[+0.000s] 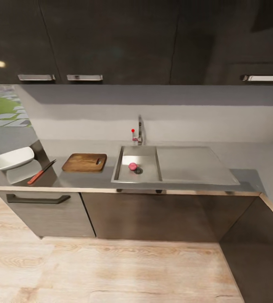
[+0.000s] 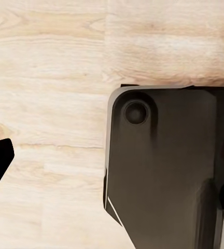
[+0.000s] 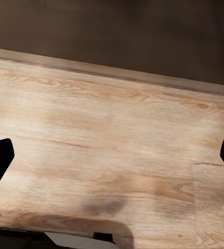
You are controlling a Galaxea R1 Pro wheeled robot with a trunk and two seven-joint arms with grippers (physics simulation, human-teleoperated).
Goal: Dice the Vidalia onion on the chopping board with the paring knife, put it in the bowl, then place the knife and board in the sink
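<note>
Your onion [image 1: 132,166] sits in the sink [image 1: 128,176] by the drain. Chopping board [image 1: 84,162], paring knife [image 1: 41,171] and empty bowl [image 1: 14,158] lie left on the bench [image 1: 90,180]. Right gripper [image 3: 112,155] is spread apart; the left gripper's state you cannot tell.

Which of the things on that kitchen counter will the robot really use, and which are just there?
For the job: onion in the sink; chopping board; paring knife; bowl; countertop.

Just there: tap, wall cupboards, drawer handle, wooden floor.
</note>
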